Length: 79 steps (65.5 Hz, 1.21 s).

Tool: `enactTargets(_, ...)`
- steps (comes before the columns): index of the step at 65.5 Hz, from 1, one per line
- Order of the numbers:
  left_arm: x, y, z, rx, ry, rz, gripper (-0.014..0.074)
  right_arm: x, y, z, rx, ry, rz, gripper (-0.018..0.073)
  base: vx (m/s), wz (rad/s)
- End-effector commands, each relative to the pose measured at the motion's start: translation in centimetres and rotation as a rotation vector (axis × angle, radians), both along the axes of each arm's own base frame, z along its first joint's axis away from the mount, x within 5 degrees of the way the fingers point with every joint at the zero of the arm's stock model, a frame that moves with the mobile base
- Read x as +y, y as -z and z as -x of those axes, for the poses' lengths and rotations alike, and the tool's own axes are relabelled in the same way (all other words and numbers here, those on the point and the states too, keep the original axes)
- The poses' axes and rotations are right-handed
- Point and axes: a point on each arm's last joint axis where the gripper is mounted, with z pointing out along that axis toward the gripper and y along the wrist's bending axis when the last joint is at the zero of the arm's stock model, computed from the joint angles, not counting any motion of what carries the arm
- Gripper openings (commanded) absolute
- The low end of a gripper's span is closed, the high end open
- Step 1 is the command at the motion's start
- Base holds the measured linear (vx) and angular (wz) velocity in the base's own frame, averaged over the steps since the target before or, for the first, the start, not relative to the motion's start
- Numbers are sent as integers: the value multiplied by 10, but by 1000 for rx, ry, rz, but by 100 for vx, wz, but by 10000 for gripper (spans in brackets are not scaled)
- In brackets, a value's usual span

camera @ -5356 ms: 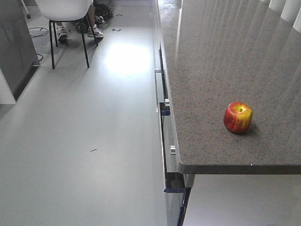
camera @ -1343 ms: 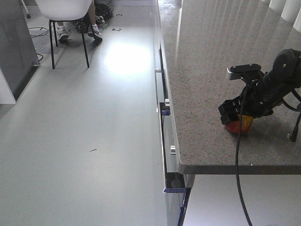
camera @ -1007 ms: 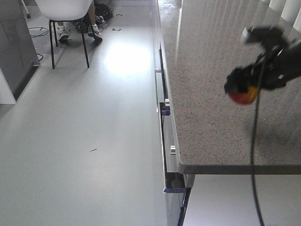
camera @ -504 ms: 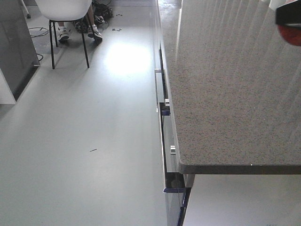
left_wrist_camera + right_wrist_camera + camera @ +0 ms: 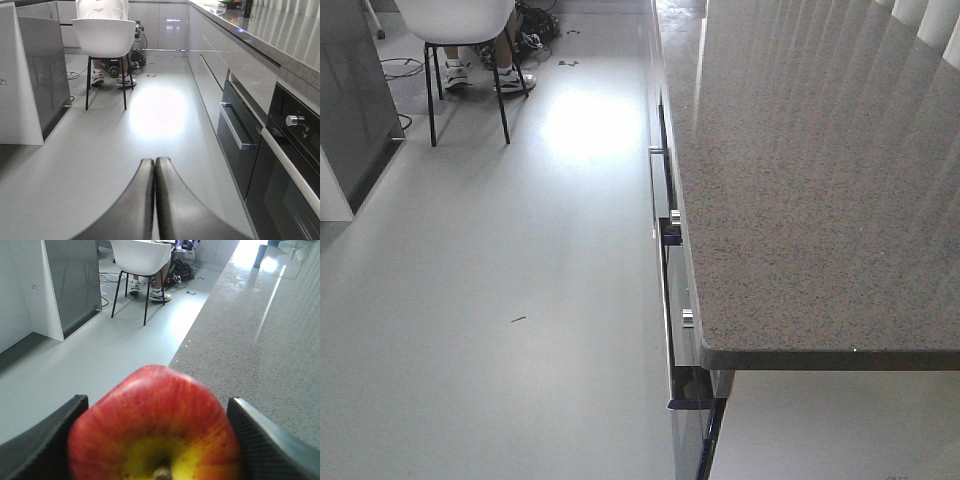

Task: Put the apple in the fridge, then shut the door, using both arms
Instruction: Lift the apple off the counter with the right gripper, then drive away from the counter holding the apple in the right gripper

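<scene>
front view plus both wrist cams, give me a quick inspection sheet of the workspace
surface: speckled counter bare in the front view
job's things: apple clamped in the right gripper; fridge probably the dark grey unit across the floor
clutter: small dark scrap on the floor
grippers: left gripper shut, empty; right shut on apple
cables: loose cable on the floor by the chair
surroundings: white chair with a seated person; oven under the counter

Red apple [image 5: 155,425], yellow around the stem, between black fine-textured fingers [image 5: 40,440]; beyond them, speckled grey counter [image 5: 265,340], pale grey floor [image 5: 100,355].
</scene>
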Motion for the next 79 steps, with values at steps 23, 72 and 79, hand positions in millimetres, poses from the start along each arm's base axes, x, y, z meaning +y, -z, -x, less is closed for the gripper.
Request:
enactTargets(23, 1, -13, 1, -101, -7, 10, -6, -1, -17, 6, -111, 16, -31, 77, 0, 0)
enactTargets(72, 1, -13, 1, -101, -7, 10, -6, -1, -17, 6, -112, 16, -31, 77, 0, 0)
enactTargets(79, 1, -13, 1, -101, -7, 10, -6, -1, -17, 6, -112, 16, -31, 77, -2, 6)
